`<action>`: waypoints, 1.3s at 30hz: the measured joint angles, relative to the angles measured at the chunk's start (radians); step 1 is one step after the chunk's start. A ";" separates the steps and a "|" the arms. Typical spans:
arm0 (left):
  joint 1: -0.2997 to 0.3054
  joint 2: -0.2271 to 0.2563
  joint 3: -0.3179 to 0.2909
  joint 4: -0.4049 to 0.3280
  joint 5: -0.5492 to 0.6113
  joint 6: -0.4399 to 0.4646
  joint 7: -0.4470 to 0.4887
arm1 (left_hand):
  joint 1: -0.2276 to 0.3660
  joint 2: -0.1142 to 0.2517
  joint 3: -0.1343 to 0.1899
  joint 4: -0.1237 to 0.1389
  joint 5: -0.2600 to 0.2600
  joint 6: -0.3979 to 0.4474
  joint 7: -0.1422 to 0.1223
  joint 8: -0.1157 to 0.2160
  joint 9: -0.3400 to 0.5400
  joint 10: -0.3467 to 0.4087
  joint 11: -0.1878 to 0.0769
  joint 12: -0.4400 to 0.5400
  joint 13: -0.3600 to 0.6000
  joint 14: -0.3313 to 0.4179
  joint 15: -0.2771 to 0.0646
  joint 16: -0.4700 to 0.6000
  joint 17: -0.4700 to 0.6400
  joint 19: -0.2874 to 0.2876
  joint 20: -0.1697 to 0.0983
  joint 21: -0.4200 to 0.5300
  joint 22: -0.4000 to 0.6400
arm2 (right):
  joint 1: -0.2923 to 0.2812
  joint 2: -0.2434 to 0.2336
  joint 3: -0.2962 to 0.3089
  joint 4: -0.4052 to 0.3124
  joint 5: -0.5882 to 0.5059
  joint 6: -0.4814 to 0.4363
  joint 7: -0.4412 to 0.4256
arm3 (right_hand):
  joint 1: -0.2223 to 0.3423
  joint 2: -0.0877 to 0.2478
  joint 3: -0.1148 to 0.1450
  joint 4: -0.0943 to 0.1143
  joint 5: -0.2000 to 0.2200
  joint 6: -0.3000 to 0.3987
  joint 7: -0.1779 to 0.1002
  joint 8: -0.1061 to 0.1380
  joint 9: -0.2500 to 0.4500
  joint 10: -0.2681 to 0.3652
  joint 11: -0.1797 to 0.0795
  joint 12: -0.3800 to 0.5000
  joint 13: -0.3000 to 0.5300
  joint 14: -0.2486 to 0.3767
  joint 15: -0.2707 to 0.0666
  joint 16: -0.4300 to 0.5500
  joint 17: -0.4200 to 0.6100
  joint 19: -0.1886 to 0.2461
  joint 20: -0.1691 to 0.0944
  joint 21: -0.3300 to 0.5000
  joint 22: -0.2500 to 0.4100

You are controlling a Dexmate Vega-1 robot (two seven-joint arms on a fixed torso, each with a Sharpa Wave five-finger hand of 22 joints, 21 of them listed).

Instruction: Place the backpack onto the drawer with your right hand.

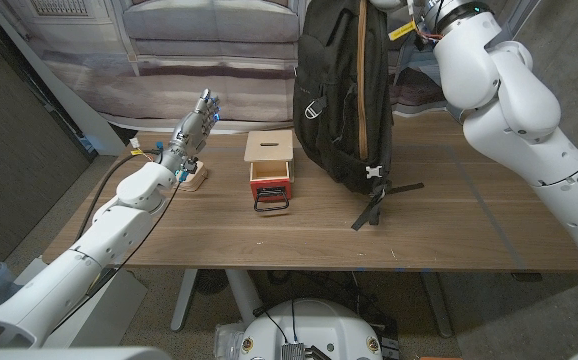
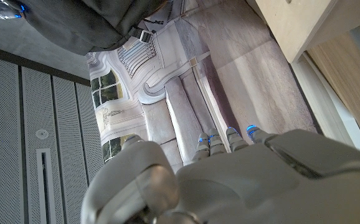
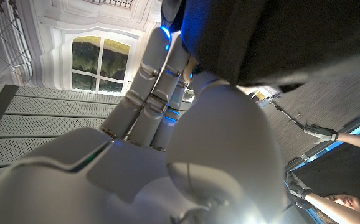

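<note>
The right robot hand [image 3: 167, 124] is cut off by the top edge of the head view, where only its arm reaches up beside the top of the backpack [image 1: 344, 95]; in the right wrist view its fingers [image 3: 158, 74] reach up against dark fabric and their tips pass out of sight behind it, so I cannot tell whether they are closed on the bag or only touching it. The backpack is black, with a tan strip running down its front; it stands upright, its long axis vertical, its top cut off by the frame and its base on or just above the bench [image 1: 449, 235], though contact there is hard to judge. Two black straps trail from its base across the wood toward the near edge. The drawer [image 1: 270, 172], a small pale wooden box with a red front and a dark wire handle, sits on the bench just beside the backpack, between it and the left robot hand [image 1: 195, 125]; a slot shows in its top and it is pulled open, its pale inside showing. The left robot hand is raised above the bench, well apart from the bag, fingers extended together and holding nothing. Below it lies a small pale wooden object [image 1: 194, 178] with coloured bits, too small to identify. A person's arms show at the edge of the right wrist view.
</note>
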 measured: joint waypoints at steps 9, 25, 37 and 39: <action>0.011 0.001 -0.005 -0.007 0.001 -0.006 0.005 | 0.000 0.000 -0.004 -0.004 0.000 0.000 0.000 0.000 0.000 0.000 0.000 0.000 0.000 0.000 0.000 0.000 0.000 0.000 0.000 0.000 0.000 | 0.032 0.006 -0.001 -0.006 0.000 0.007 0.018 | 0.000 0.000 0.004 0.004 -0.002 0.004 -0.004 0.000 0.000 0.000 0.000 -0.004 0.005 0.000 0.000 0.000 0.003 -0.005 0.005 0.008 -0.005; 0.025 0.001 -0.008 -0.021 0.001 -0.007 0.007 | 0.001 0.007 -0.008 0.000 0.000 0.000 0.000 0.000 0.000 0.000 0.000 0.000 0.000 0.000 0.000 0.000 0.000 0.000 0.000 0.000 0.000 | 0.091 0.032 -0.009 -0.006 0.021 0.009 0.062 | 0.000 0.000 0.004 0.004 -0.006 0.001 -0.006 0.000 0.000 0.000 0.000 -0.014 0.020 0.005 -0.002 -0.008 0.004 -0.007 0.004 0.023 -0.012; 0.035 0.003 -0.013 -0.027 0.000 -0.006 0.011 | 0.000 0.008 -0.011 -0.003 0.000 0.000 0.000 0.000 0.000 0.000 0.000 0.000 0.000 0.000 0.000 0.000 0.000 0.000 0.000 0.000 0.000 | 0.171 0.063 -0.035 0.004 0.041 0.012 0.091 | 0.000 0.000 0.008 0.008 -0.009 0.002 -0.005 0.000 0.000 0.004 0.004 -0.024 0.039 0.005 -0.002 -0.008 0.009 -0.014 0.011 0.033 -0.019; 0.035 0.001 -0.013 -0.027 0.000 -0.006 0.011 | 0.000 0.008 -0.011 -0.003 0.000 0.000 0.000 0.000 0.000 0.000 0.000 0.000 0.000 0.000 0.000 0.000 0.000 0.000 0.000 0.000 0.000 | 0.175 0.065 -0.037 0.005 0.042 0.013 0.095 | 0.000 0.000 0.008 0.008 -0.005 0.002 -0.005 0.000 0.000 0.004 0.004 -0.025 0.041 0.005 -0.002 -0.008 0.009 -0.016 0.009 0.035 -0.019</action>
